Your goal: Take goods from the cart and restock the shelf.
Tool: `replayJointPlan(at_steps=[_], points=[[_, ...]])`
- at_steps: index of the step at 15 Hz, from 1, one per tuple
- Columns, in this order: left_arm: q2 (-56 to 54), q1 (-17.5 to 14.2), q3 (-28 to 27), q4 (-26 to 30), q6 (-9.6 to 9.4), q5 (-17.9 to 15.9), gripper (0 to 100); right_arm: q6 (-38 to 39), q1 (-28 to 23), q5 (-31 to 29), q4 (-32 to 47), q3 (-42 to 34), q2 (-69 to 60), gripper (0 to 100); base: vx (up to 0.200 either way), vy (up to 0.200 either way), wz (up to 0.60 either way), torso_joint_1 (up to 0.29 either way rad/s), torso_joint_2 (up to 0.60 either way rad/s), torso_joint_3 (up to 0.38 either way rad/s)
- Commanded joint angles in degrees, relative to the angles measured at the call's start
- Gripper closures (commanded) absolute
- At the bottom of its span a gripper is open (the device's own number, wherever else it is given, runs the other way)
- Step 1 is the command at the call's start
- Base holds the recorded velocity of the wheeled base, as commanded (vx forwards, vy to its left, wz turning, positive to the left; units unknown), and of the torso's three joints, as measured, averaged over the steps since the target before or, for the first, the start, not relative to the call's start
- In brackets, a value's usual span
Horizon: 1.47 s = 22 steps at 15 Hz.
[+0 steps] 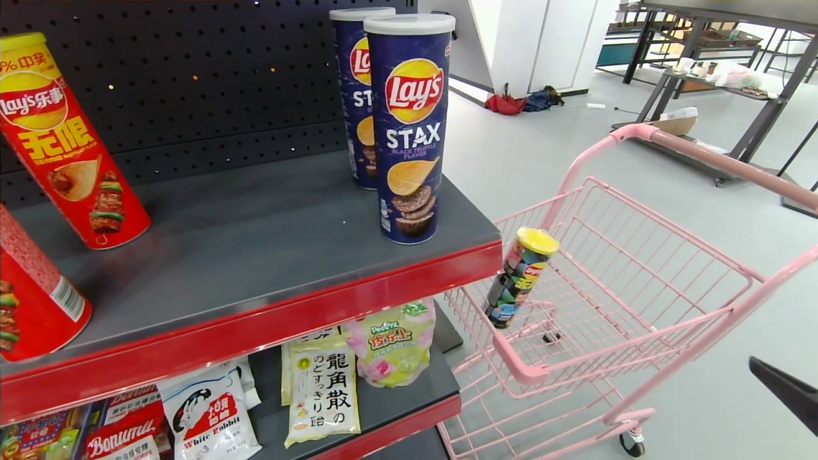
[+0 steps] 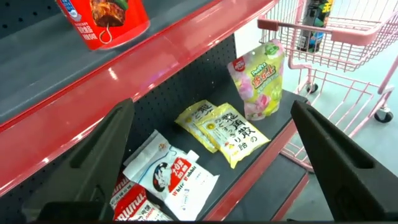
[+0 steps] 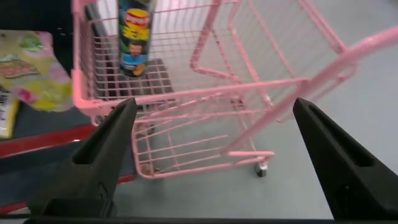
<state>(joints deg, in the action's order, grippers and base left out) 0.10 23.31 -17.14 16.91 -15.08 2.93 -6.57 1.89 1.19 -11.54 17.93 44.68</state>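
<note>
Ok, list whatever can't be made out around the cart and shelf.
Head view: the rear blue can is mostly covered by the front blue can.
Head view: the nearest red can is cut off by the left edge.
Head view: the red packet on the lower shelf is cut off by the bottom edge.
Right wrist view: the can in the cart loses its top to the picture's edge.

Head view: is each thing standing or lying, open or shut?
Blue cans, standing on the top shelf, lids on.
Red can, standing on the top shelf.
Small can, standing in the cart, yellow lid on.
Yellow bags, lying flat on the lower shelf.
Green bag, propped upright.
Left gripper, open, empty.
Right gripper, open, empty.
</note>
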Motion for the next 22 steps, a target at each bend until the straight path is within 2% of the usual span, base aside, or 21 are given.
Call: replayJointPlan(at_steps=[1, 3, 4, 5, 9, 13, 22], points=[[-0.1, -0.46, 0.18, 0.05, 0.05, 0.24, 0, 2.26, 2.07, 5.49, -6.03, 4.74, 17.9, 0, 0.0, 0.0, 0.0, 0.0, 0.0, 0.0], [-0.1, -3.45, 0.79, 0.32, 0.05, 0.33, 0, 6.83, 7.6, 7.77, -12.71, 6.59, 26.69, 0, 0.0, 0.0, 0.0, 0.0, 0.0, 0.0], [-0.1, -5.55, 1.5, 0.32, 0.05, 0.33, 0, 9.38, 9.89, 7.86, -23.52, 6.15, 34.86, 0, 0.0, 0.0, 0.0, 0.0, 0.0, 0.0], [-0.1, -5.55, 2.11, 0.32, 0.23, 0.5, 0, 9.38, 10.77, 7.77, -32.31, 5.36, 41.28, 0, 0.0, 0.0, 0.0, 0.0, 0.0, 0.0], [0.25, -5.73, 3.34, 2.43, 0.31, 0.77, 0, 9.65, 12.44, 7.51, -48.05, 6.15, 57.36, 0, 0.0, 0.0, 0.0, 0.0, 0.0, 0.0], [-0.1, -5.64, 4.4, 2.16, 0.75, -0.03, 0, 10.09, 11.56, 7.51, -54.02, 10.54, 66.59, 0, 0.0, 0.0, 0.0, 0.0, 0.0, 0.0], [-0.1, -5.64, 5.63, 2.16, 0.84, 0.33, 0, 11.76, 8.92, 7.59, -54.37, 22.67, 76.43, 0, 0.0, 0.0, 0.0, 0.0, 0.0, 0.0]])
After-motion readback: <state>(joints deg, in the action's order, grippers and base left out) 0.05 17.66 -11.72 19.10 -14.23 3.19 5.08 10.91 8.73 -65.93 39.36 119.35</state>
